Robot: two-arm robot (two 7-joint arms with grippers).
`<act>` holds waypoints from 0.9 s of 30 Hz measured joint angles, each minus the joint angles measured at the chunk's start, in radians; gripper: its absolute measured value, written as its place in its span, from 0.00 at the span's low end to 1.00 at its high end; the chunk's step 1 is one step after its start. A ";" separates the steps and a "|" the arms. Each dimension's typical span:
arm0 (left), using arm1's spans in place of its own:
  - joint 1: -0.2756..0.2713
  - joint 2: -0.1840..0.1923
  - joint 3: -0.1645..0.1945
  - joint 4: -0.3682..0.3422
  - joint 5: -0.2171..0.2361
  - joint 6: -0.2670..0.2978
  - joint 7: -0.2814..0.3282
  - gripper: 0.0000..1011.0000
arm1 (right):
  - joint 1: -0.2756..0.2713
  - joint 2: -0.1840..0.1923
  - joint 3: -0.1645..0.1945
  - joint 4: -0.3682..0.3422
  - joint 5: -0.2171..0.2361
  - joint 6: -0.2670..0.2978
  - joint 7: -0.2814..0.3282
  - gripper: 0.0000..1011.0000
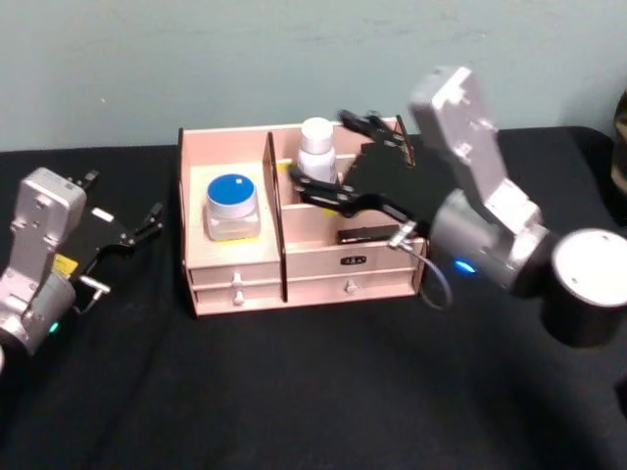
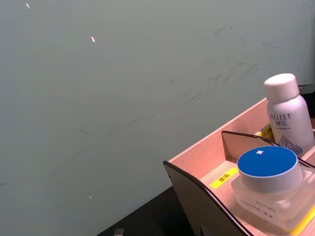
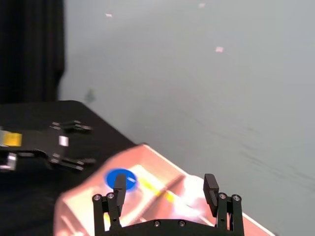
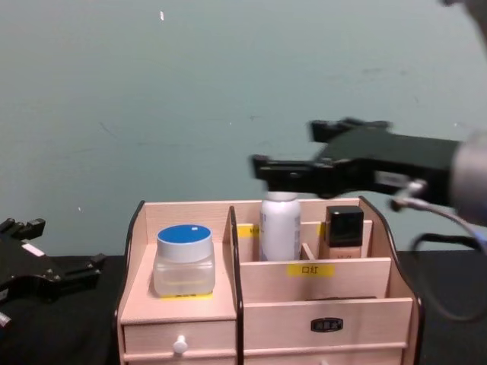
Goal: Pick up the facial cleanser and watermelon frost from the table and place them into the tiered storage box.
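A pale wooden tiered storage box (image 1: 294, 245) sits on a black counter (image 1: 313, 392) in front of a plain grey-green wall.

On its left shelf stands a clear jar with a blue lid (image 1: 232, 206). In a back compartment right of the centre divider stands a white bottle with a white cap (image 1: 316, 149). Which of the two is the facial cleanser and which the watermelon frost cannot be told from the labels. A small black-capped item (image 4: 343, 230) stands in the compartment just beside the bottle.

The right hand (image 4: 293, 156) hangs above the box, over the bottle. Its fingers are spread apart and empty, as the right wrist view also shows. The left hand (image 1: 137, 227) is beside the box's left wall, low over the counter. Its fingers are apart and hold nothing.

Both items appear to be in the box already, so the step in hand looks like pulling the right arm clear. To do that well, the hand should rise straight up before swinging away, with fingers open. That keeps them from catching the bottle cap or the thin dividers. The bottle is tall and narrow and could tip if nudged sideways.
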 joint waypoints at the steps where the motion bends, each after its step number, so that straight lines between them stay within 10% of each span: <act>1: 0.000 0.000 0.000 0.000 0.000 0.000 0.000 1.00 | -0.014 0.005 0.011 -0.009 -0.005 -0.005 -0.010 0.99; 14: 0.000 0.000 0.000 0.000 0.000 0.000 0.000 1.00 | -0.126 0.027 0.191 -0.022 -0.013 -0.032 -0.112 0.99; 27: 0.000 0.000 0.000 0.000 0.000 0.000 0.000 1.00 | -0.140 -0.012 0.282 0.094 -0.028 -0.051 -0.164 0.99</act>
